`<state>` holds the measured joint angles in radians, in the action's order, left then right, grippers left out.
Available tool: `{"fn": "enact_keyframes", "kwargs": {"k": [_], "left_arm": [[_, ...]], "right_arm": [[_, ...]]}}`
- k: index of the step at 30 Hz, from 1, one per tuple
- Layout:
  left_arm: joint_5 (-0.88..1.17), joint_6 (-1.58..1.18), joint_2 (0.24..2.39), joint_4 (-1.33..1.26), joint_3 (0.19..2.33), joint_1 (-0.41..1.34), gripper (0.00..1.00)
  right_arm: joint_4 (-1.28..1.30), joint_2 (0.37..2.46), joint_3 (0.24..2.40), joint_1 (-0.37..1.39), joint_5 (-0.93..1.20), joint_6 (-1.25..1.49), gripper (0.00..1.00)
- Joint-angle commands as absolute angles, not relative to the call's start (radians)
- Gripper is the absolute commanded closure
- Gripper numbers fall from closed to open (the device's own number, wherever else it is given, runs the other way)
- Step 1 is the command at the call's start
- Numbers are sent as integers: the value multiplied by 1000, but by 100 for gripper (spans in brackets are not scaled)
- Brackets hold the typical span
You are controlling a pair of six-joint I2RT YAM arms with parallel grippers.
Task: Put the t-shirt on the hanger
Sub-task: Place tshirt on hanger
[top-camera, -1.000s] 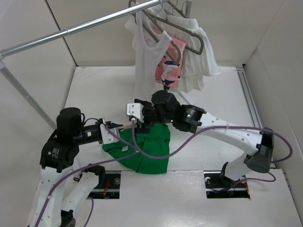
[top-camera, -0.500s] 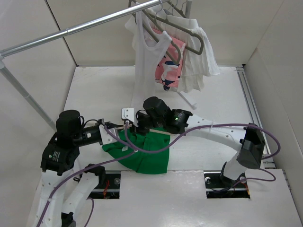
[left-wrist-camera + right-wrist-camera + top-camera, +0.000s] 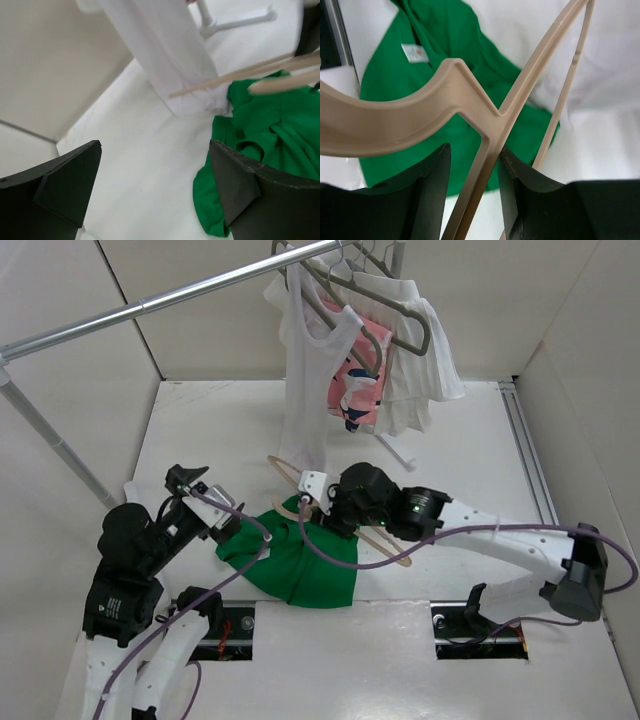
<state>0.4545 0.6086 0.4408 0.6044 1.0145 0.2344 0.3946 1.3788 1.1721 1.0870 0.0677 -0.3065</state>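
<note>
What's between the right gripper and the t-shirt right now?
The hanger. In the right wrist view, the fingers of the right gripper clamp its stem, and the t-shirt lies just beyond it.

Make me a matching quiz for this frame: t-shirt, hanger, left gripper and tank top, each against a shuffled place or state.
1. t-shirt
2. hanger
3. left gripper
4. tank top

A. hangs from the rail
B. open, holding nothing
C. crumpled on the table
D. clamped in the right gripper

Pairs: 1-C, 2-D, 3-B, 4-A
</note>
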Motion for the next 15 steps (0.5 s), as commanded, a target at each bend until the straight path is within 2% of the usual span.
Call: {"fn": "enact_keyframes", "kwargs": {"k": [1, 3, 6, 9, 15], "left_arm": [[269, 581, 486, 658, 988, 238, 15], [256, 651, 544, 733, 960, 238, 27], [244, 751, 693, 848, 905, 238, 34], [212, 876, 796, 845, 864, 238, 34], [215, 1061, 868, 834, 738, 238, 19]], "right_arm": [[472, 1269, 1132, 1083, -17, -223, 100], [520, 1205, 1109, 1083, -29, -203, 100], [552, 1149, 1100, 1083, -38, -190, 100], [592, 1109, 1100, 1083, -49, -179, 100], [611, 1074, 1078, 1083, -58, -161, 100]]}}
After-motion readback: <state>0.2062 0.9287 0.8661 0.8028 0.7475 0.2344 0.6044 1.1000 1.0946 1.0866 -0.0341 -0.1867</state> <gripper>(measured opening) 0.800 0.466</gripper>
